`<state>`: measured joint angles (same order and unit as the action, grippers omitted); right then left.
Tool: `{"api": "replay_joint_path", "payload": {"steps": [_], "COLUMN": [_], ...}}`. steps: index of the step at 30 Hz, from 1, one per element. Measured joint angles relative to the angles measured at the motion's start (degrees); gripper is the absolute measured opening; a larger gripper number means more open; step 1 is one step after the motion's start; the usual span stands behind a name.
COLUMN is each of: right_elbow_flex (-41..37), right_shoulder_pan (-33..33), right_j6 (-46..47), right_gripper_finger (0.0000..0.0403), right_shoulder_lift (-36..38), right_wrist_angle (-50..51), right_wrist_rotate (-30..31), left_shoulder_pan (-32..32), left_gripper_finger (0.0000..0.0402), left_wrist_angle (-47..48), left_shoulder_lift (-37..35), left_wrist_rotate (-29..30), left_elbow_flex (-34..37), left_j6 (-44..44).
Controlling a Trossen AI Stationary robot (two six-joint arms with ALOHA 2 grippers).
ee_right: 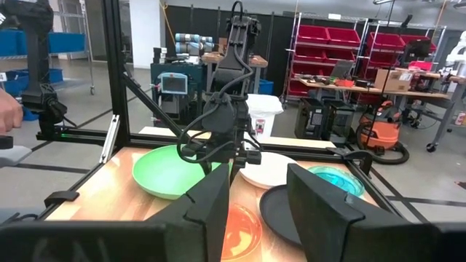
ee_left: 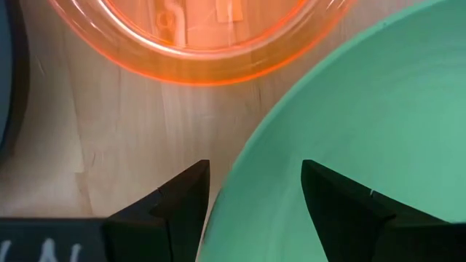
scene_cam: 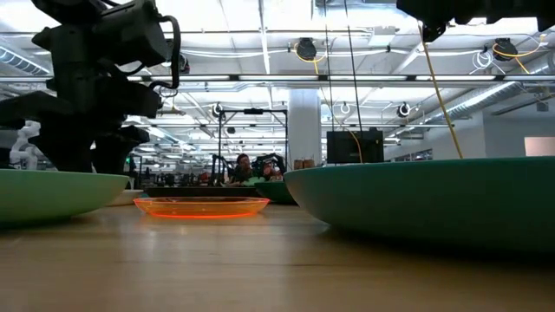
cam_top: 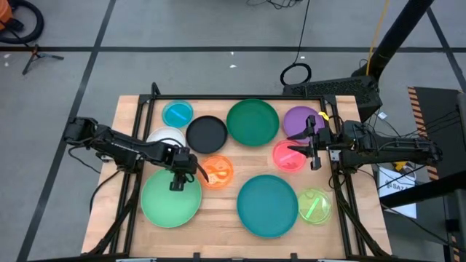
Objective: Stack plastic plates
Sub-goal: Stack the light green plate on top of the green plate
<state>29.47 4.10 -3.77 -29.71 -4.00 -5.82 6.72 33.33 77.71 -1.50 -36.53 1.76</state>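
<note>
Wooden table (cam_top: 218,211) carries your plastic plates (cam_top: 253,121), all spread singly, none stacked yet. Your left gripper (cam_top: 177,184), jaws apart, straddles the light green plate (cam_top: 169,200) rim; your right gripper (cam_top: 314,143) waits, parted, over the right edge.

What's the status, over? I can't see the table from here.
Left gripper open, straddling light green plate rim. Right gripper open over pink plate. No plates stacked yet. Orange plate sits close beside the left gripper.
</note>
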Motion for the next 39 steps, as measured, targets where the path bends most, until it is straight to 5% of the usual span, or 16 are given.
{"api": "replay_joint_path", "payload": {"steps": [34,39], "right_elbow_flex": [0.0,0.0], "right_shoulder_pan": [0.0,0.0], "right_j6": [0.0,0.0], "right_gripper_finger": [0.0130,0.0130], "right_shoulder_lift": [0.0,0.0], "right_wrist_angle": [0.6,0.6], "right_wrist_rotate": [0.0,0.0], "left_shoulder_pan": [0.1,0.1], "left_gripper_finger": [0.0223,0.0194], "left_wrist_angle": [1.4,1.7], "left_shoulder_lift": [4.1,4.2], "left_wrist_rotate": [-0.4,-0.3], "left_elbow_flex": [-0.1,-0.1], "left_j6": [-1.5,-2.4]}}
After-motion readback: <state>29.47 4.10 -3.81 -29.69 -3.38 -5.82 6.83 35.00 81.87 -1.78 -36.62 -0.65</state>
